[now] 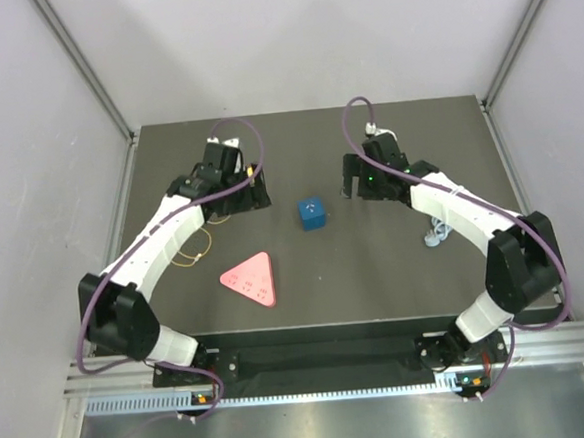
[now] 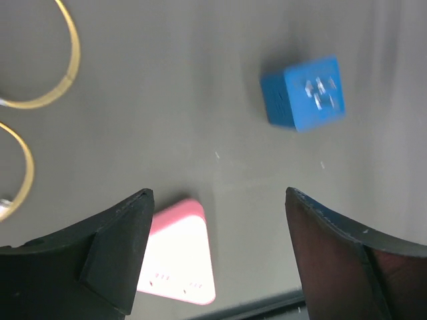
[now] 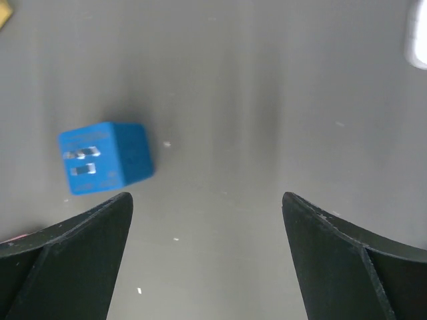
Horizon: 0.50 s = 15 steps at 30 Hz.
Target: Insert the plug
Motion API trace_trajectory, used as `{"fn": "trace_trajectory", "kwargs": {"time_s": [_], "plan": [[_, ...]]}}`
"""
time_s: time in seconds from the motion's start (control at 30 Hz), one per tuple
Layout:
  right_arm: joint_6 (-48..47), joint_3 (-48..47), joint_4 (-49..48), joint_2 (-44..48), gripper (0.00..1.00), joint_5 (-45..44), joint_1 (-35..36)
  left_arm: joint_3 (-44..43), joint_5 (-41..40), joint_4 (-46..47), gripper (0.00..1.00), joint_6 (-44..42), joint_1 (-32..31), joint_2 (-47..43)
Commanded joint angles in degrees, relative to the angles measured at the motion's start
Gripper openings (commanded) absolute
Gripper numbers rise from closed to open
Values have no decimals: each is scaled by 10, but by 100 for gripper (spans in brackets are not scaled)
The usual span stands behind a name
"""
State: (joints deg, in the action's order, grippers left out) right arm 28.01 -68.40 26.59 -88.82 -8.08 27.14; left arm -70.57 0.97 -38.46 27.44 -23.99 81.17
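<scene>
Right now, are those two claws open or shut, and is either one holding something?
Left gripper: open, holding nothing.
Right gripper: open, holding nothing.

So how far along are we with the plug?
Nothing looks done. The plug sits loose mid-table, apart from the pink socket. In hand: nothing; the left tool and right tool flank the plug, both open and empty. Left: grasp the plug, carry it to the socket, insert it.
</scene>
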Motion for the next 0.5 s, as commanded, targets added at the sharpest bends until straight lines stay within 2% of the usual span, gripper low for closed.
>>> {"fn": "trace_trajectory", "kwargs": {"time_s": [0.0, 0.17, 0.27, 0.43, 0.47], "plan": [[-13, -18, -63, -28, 93, 42, 24, -67, -30, -25, 83, -20, 22, 31], [-66, -24, -158, -69, 94, 63, 71, -70, -13, -27, 82, 3, 29, 32], [-95, -21, -206, -88, 94, 54, 98, -58, 31, -27, 83, 8, 46, 18], [-130, -38, -219, -130, 95, 13, 121, -11, 189, -12, 82, 38, 110, -2], [-134, -40, -222, -136, 95, 4, 124, 6, 201, -1, 82, 41, 124, -7]]}}
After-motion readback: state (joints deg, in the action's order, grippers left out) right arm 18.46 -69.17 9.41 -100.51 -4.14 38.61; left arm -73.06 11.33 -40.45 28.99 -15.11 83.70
